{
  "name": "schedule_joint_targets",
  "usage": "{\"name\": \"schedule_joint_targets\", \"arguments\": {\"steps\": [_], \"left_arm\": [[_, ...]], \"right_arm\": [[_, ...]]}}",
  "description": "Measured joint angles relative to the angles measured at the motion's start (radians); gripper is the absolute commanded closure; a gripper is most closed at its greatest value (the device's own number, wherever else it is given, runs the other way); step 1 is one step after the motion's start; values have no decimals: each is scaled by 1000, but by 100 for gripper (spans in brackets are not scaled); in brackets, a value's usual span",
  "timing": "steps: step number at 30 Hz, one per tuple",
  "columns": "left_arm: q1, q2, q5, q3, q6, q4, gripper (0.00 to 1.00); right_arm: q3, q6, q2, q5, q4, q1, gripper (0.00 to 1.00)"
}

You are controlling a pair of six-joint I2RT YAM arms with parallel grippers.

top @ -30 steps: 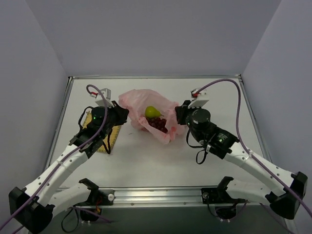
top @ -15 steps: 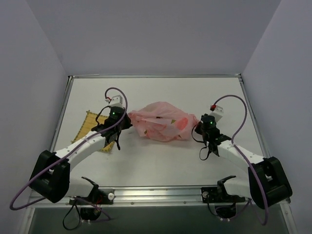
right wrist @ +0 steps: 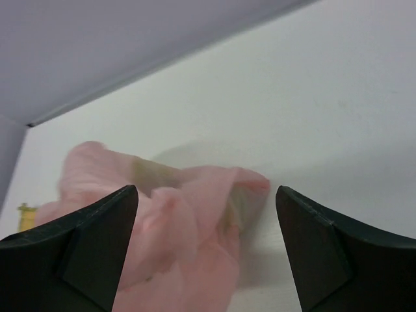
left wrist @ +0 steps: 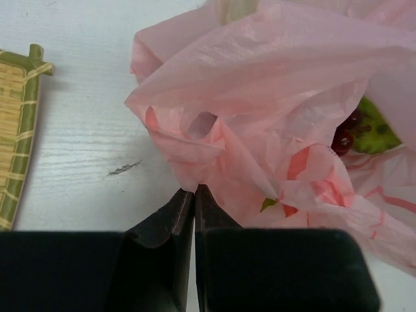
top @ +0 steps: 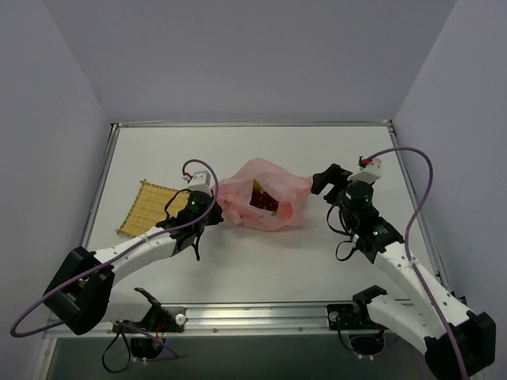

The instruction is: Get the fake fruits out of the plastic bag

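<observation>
The pink plastic bag (top: 265, 194) lies crumpled mid-table, its mouth gaping toward the front. Inside it, dark red grapes (top: 267, 203) and a yellow-green piece (top: 257, 187) of the fake fruits show. In the left wrist view the plastic bag (left wrist: 279, 91) fills much of the upper and right part of the frame, with grapes (left wrist: 342, 139) and a green fruit (left wrist: 376, 123) at its right. My left gripper (left wrist: 195, 190) is shut on the bag's left edge, seen from above as the left gripper (top: 219, 207). My right gripper (top: 320, 183) stands open just right of the bag, apart from it. The right wrist view puts the bag (right wrist: 175, 221) ahead of the open right gripper (right wrist: 207, 192).
A yellow woven mat (top: 149, 208) lies left of the bag, next to the left arm; its edge shows as the mat (left wrist: 16, 130) in the left wrist view. White tabletop (top: 261, 261) runs in front of the bag. Grey walls enclose the table.
The right gripper has opened, let go of the bag and moved back and right. The bag's mouth now gapes, showing fruits. The left gripper still grips the bag's left edge.
</observation>
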Motion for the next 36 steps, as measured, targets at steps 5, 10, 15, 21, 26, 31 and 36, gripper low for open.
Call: {"name": "schedule_joint_targets", "arguments": {"steps": [5,10,15,21,26,31,36], "left_arm": [[-31,-26,-12,0,-16,21,98],[-67,-21,-26,-1,-22,22,98],[-74,-22,-42,-21,-26,27,98],[-74,-23,-58,-34,-26,27,98],[-74,-29,-71,-49,-26,29,98],[-85,-91,-101,-118,-26,10,98],[-114,-121,-122,-156,-41,10,98]], "right_arm": [[126,-25,-135,26,-108,154,16],[243,-60,-132,56,-225,304,19],[359,-126,-45,42,-309,423,54],[439,-169,132,-58,-317,558,39],[396,-200,296,43,-319,546,13],[345,-223,347,50,-323,360,16],[335,-246,435,12,-272,334,82]]}}
